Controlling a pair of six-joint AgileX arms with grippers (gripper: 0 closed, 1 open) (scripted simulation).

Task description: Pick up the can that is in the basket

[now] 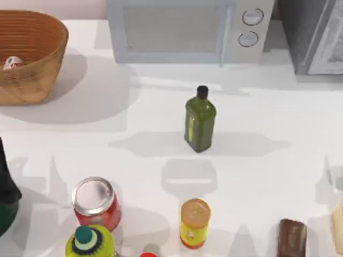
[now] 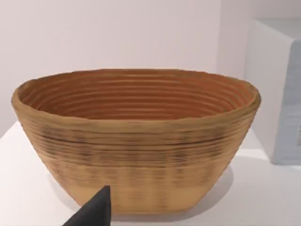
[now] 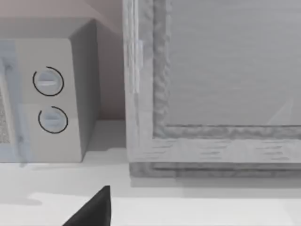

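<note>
1. One small white can (image 1: 12,62) with red marks is seen lying inside the basket (image 1: 37,80), at the table's (image 1: 257,160) far left corner.
2. The basket is faced by the left wrist camera; a dark fingertip (image 2: 94,212) is seen before its wall. Finger spread cannot be told.
3. A green bottle (image 1: 200,124) stands mid-table, well apart; a microwave (image 1: 182,29) sits behind.
4. Right arm: a fingertip (image 3: 94,209) is seen facing the microwave.

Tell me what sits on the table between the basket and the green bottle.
Nothing does. In the top view, the stretch from the basket to the green bottle is bare white table, crossed by shadow alone.
</note>
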